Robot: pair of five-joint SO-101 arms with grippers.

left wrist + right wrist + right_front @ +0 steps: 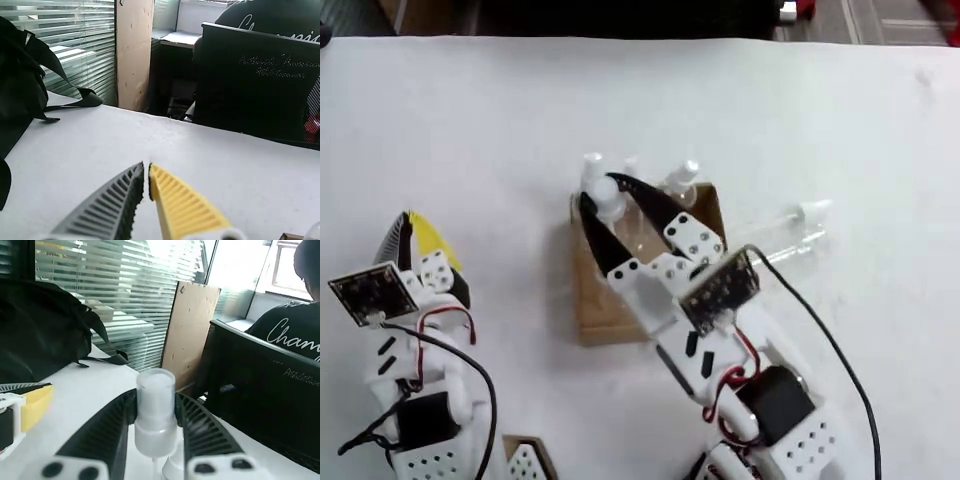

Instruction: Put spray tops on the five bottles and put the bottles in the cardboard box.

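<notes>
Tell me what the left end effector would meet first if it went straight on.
Probably nothing soon: the left end effector points low across the table, and the way looks free up to the far edge, though depth is unclear.

We see a white table (470,110), brown cardboard box (605,305), white spray top (155,410) and clear bottle (785,240). Right gripper (603,193) is black, ribbed; left gripper (146,169) has one grey and one yellow ribbed finger.

White table (470,120) bears cardboard box (598,305), lying bottle (785,238).
</notes>
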